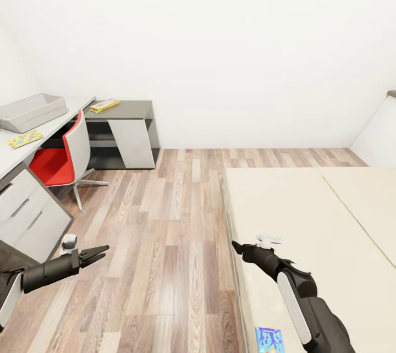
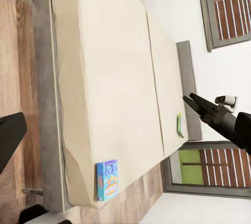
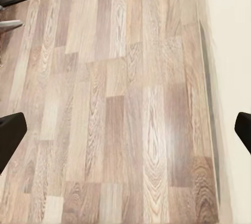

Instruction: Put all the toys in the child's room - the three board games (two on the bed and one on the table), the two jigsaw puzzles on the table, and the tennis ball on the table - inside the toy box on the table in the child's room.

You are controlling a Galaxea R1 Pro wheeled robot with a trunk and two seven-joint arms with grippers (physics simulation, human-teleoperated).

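The grey toy box stands on the table at the far left, with one jigsaw puzzle lying in front of it. A yellow-green board game lies on the table's lower dark section. On the bed, a blue board game lies near the near edge, just left of my right forearm. A green board game lies by the headboard. My left gripper hangs open over the floor. My right gripper is open and empty at the bed's left edge.
A red and white swivel chair is pushed up to the table, with white drawers on its near side. Wood floor runs between table and bed. A window with shutters is behind the headboard.
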